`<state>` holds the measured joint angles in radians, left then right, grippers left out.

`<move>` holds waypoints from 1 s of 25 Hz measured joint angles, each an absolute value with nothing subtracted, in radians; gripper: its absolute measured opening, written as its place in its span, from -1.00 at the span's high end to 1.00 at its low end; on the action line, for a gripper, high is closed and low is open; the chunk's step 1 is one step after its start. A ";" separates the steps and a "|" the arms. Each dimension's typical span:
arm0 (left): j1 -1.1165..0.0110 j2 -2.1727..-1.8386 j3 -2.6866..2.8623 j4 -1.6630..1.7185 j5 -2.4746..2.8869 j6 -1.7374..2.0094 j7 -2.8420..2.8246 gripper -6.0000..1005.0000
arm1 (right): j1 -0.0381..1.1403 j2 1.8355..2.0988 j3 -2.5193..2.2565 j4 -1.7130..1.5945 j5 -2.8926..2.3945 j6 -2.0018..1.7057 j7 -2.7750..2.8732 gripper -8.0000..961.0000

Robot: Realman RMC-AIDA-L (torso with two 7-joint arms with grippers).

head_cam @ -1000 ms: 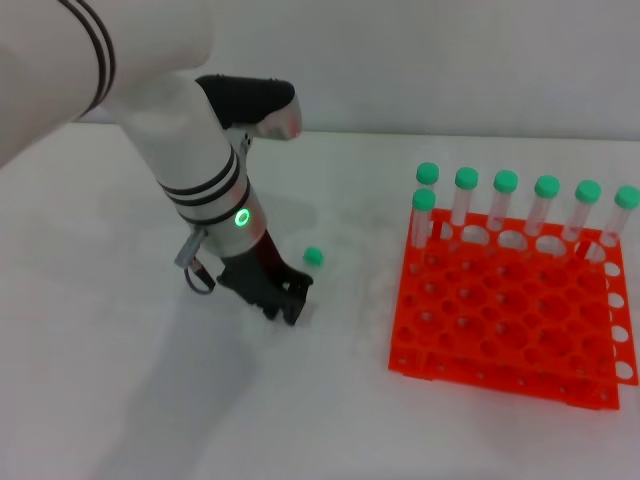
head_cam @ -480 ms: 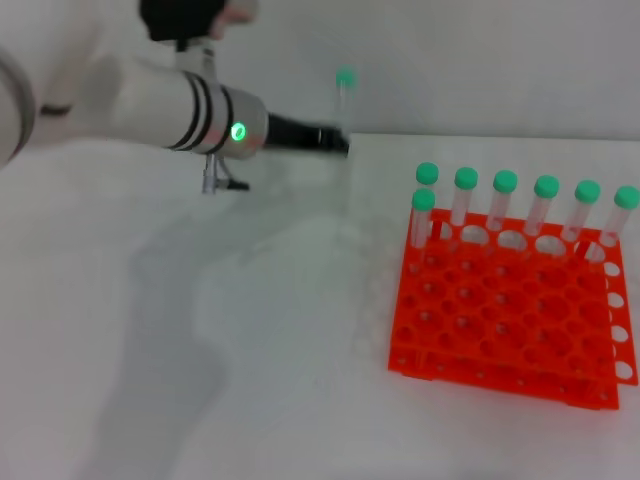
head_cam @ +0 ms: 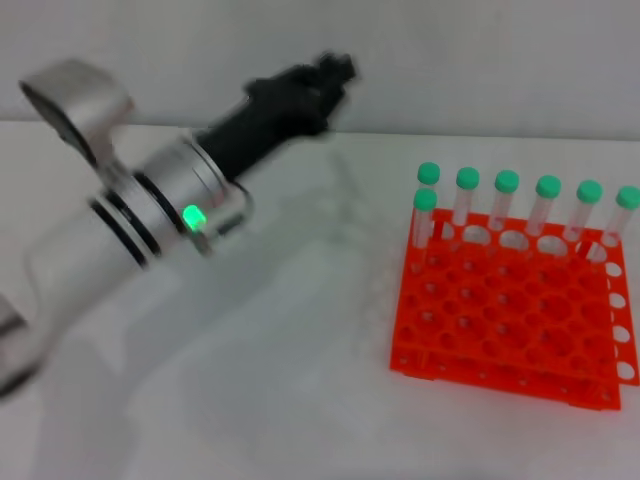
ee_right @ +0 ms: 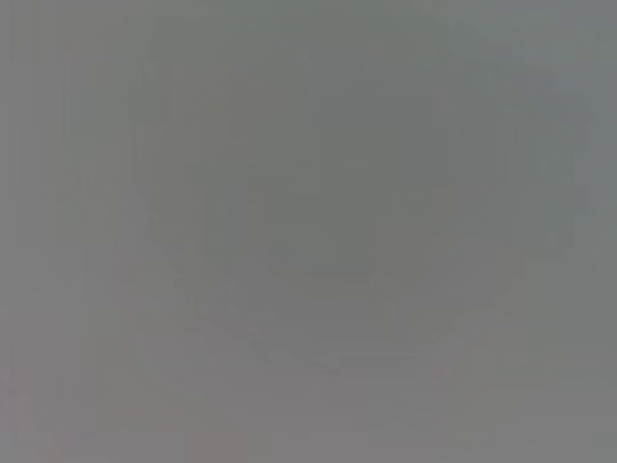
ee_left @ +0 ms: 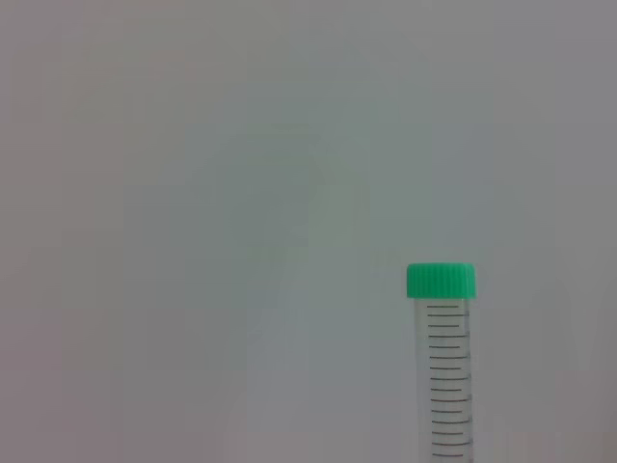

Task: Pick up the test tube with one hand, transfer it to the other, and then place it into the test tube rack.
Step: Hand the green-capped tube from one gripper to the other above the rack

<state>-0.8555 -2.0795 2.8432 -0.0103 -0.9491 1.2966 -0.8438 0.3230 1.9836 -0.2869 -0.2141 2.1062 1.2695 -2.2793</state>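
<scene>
I hold my left gripper [head_cam: 335, 75] high above the counter [head_cam: 300, 380], fingers clamped on the test tube [ee_left: 442, 367], cap outward, ready to offer my unseen right gripper before the test tube rack [head_cam: 510, 310].

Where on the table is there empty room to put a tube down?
The white table is bare in front of and beside the orange test tube rack, on the side toward the left gripper, which is raised above the far edge. It is crowded only along the rack's far row, where six green-capped tubes stand.
</scene>
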 joint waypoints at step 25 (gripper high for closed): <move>-0.924 -2.103 2.829 0.387 -0.572 1.058 -0.495 0.51 | 0.387 1.889 -0.735 -0.622 1.663 1.765 -1.786 -0.80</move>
<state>-0.9239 -2.1030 2.8289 0.3868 -0.5719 1.0585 -0.4954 0.3867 1.8894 -0.7350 -0.6216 1.6626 1.7647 -1.7858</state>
